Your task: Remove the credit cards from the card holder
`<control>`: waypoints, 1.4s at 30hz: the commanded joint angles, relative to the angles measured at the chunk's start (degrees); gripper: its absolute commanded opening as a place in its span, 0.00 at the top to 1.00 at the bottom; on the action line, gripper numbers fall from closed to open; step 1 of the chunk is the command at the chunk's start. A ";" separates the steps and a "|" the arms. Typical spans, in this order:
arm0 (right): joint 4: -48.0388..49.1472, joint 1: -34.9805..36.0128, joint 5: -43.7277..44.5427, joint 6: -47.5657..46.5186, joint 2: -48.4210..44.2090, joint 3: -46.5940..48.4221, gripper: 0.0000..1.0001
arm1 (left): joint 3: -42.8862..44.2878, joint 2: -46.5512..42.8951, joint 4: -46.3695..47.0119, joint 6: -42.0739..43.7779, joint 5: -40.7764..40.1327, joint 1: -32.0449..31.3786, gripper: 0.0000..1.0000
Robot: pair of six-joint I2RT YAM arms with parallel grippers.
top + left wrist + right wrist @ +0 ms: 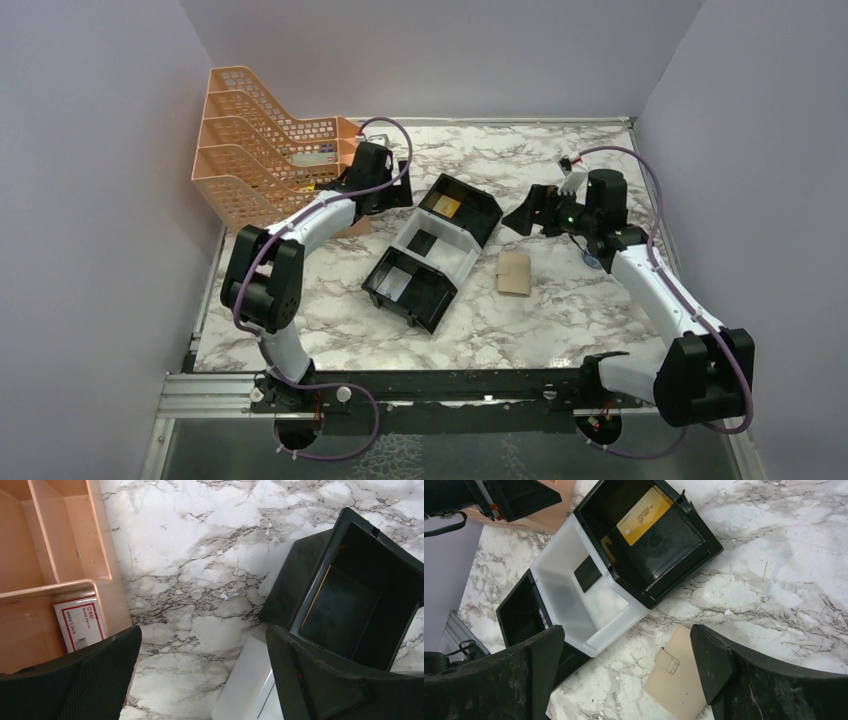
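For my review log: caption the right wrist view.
Open right gripper hovers over the closed tan card holder beside three trays.

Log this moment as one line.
card holder: on table, untouched | left gripper: open, empty, by orange rack | right gripper: open, empty, near card holder | gold card: in black tray

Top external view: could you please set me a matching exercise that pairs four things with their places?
Things:
1 card holder
2 orange rack
3 white tray
4 yellow card

Places:
a far left corner
b middle of the tray row
c inside the far black tray
d alone, right of the trays

Pairs: 1-d, 2-a, 3-b, 4-c
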 commanded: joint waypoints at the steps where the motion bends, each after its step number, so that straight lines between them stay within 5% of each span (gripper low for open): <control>1: -1.24 0.04 -1.52 -0.96 1.03 1.72 0.01 | -1.84 0.15 -0.97 -2.24 -3.15 0.66 0.01; 16: -3.69 0.13 -8.04 -7.25 8.13 3.49 0.03 | -14.45 -10.24 0.06 -1.36 -8.06 3.34 0.01; 25: 1.78 1.10 -11.70 -9.72 7.12 2.14 0.05 | -15.32 -16.73 2.52 1.09 4.95 2.45 0.01; 34: 5.06 11.90 -4.49 -14.49 5.91 2.42 0.17 | -20.25 -27.63 4.64 0.38 10.37 0.81 0.01; 42: 10.07 18.87 -2.00 -18.74 3.26 -1.19 0.31 | -29.17 -41.22 6.90 -2.30 5.99 0.62 0.01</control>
